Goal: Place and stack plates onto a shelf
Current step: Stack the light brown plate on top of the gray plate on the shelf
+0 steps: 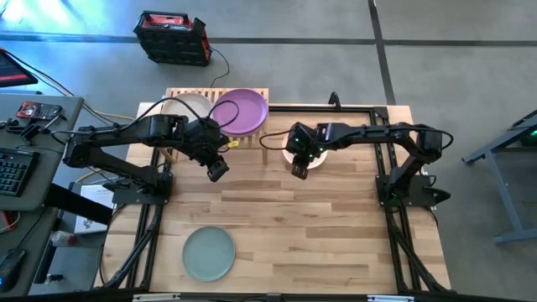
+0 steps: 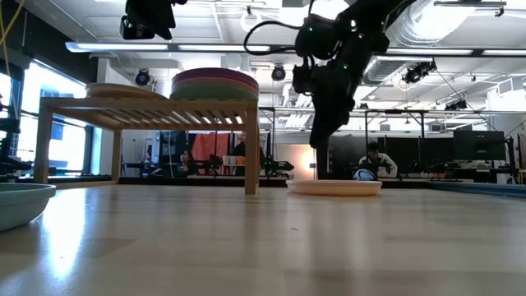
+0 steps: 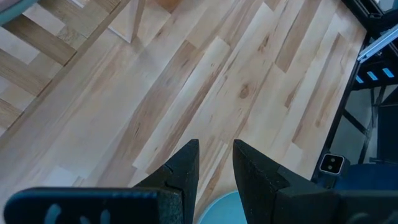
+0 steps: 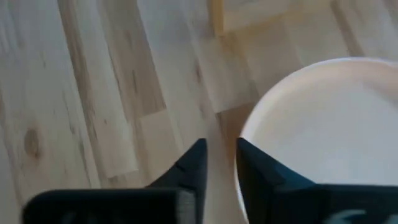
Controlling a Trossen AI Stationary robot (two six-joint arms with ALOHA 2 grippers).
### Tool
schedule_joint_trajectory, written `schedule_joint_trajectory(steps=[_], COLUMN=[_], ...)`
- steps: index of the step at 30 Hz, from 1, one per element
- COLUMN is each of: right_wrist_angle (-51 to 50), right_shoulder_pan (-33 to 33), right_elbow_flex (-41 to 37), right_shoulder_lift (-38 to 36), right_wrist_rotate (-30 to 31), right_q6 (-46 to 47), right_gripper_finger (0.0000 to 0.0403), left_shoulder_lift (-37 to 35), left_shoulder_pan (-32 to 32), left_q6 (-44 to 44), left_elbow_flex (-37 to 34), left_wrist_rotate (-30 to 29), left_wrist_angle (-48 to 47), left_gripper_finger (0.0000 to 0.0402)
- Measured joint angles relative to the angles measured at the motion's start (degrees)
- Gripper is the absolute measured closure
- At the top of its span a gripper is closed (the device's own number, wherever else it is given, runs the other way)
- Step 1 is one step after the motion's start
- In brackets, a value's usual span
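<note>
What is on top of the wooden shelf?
On the shelf sits a stack of plates with a purple plate on top, and a beige plate beside it. The low view shows more plates under the purple one, but their count is hidden.

Two dark jointed arms with black cables, tapered black fingers (image 3: 186,168)

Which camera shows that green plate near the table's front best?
The high view: the whole sage green plate shows round. The low view catches only its edge, the left wrist view a sliver, the right wrist view nothing.

grey floor (image 1: 336,21) | ceiling strip lights (image 2: 164,47) | desk with keyboard (image 1: 13,172)
</note>
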Motion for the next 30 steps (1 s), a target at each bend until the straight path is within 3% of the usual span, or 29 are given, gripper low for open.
schedule_joint_trajectory(steps=[4, 8, 15, 22, 30], right_wrist_angle=[-0.6, -0.9, -2.2, -2.9, -2.7], right_shoulder_pan=[0.0, 0.0, 0.0, 0.0, -0.1], right_elbow_flex=[0.7, 0.7, 0.6, 0.6, 0.6], right_shoulder_lift=[0.0, 2.0, 7.9, 9.5, 12.5], right_wrist_rotate=[0.4, 0.4, 1.7, 6.5, 7.0], right_q6=[-4.1, -7.4, -6.1, -5.4, -5.4], right_gripper_finger=[0.0298, 0.0276, 0.0274, 0.0274, 0.0274], left_shoulder_lift=[0.0, 0.0, 0.0, 0.0, 0.0], left_shoulder_pan=[0.0, 0.0, 0.0, 0.0, 0.0], left_q6=[0.0, 0.0, 0.0, 0.3, 1.3], left_elbow_flex=[0.0, 0.0, 0.0, 0.0, 0.0], left_wrist_rotate=[0.0, 0.0, 0.0, 0.0, 0.0], left_wrist_angle=[0.0, 0.0, 0.0, 0.0, 0.0], left_gripper_finger=[0.0316, 0.0316, 0.0316, 0.0316, 0.0316])
